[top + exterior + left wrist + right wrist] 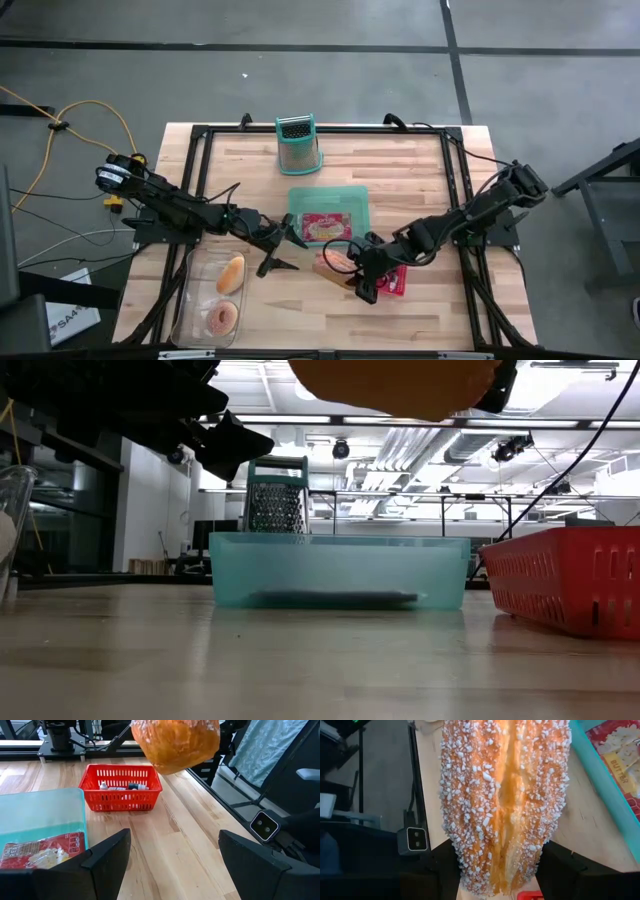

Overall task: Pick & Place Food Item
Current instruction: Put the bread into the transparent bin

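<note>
Seen from above, we find the right gripper (352, 262) at lower centre of the frame, its 2 fingers closed partway around a long sugar-crusted pastry (336, 262) and holding it clear of the wooden table (420, 170). In the right wrist view the pastry (505, 800) fills the middle of the picture, golden, split lengthwise and studded with pearl sugar, pinched between the dark fingers (560, 865) at its lower end. The low view shows only its orange underside (395, 385) at the top edge, raised above the table.

The left gripper (278, 246) sits left of centre in the overhead frame, jaws spread wide and holding nothing; in its own wrist view we see the 2 fingers (107, 852) well apart over bare wood, with the pastry (175, 742) hanging at upper centre.

Just below and left of the left gripper lies a clear tray (192, 300) holding 1 bread roll (231, 273) and 1 pink-iced donut (222, 319). A teal bin (360, 195) at centre frame holds a red snack packet (323, 227), lying flat. A red basket (396, 282) sits under the right arm at lower centre right, its contents too small to name. A metal grater (298, 146) with a teal handle stands upright near the top edge of the table.
</note>
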You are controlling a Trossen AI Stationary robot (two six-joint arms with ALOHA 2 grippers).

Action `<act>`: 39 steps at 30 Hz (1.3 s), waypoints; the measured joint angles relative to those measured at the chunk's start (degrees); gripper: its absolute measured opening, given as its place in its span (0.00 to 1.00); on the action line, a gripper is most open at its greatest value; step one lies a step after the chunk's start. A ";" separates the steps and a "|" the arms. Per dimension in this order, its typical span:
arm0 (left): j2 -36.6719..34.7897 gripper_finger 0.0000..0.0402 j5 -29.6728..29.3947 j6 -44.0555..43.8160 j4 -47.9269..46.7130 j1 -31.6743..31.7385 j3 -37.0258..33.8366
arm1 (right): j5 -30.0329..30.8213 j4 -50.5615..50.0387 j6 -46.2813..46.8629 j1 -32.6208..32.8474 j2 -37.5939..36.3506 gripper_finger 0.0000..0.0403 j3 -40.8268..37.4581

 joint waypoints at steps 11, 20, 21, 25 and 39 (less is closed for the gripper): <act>0.00 0.73 -0.01 0.00 -0.01 0.01 0.00 | -0.42 -3.92 -2.03 -0.29 1.08 0.50 0.03; 0.00 0.73 -0.02 0.00 0.00 0.00 0.00 | -15.31 -4.62 -4.93 -1.62 6.59 0.50 0.04; 0.00 0.73 -0.01 0.00 0.00 0.01 0.00 | -16.33 -4.68 -5.79 -1.81 7.06 0.50 0.04; 0.00 0.73 -0.02 0.00 0.03 0.01 0.00 | -15.98 -4.05 -9.64 -2.48 7.80 0.50 0.02; 0.00 0.73 -0.01 0.00 0.02 0.02 0.00 | -11.94 0.50 -16.94 -4.52 7.80 0.50 0.02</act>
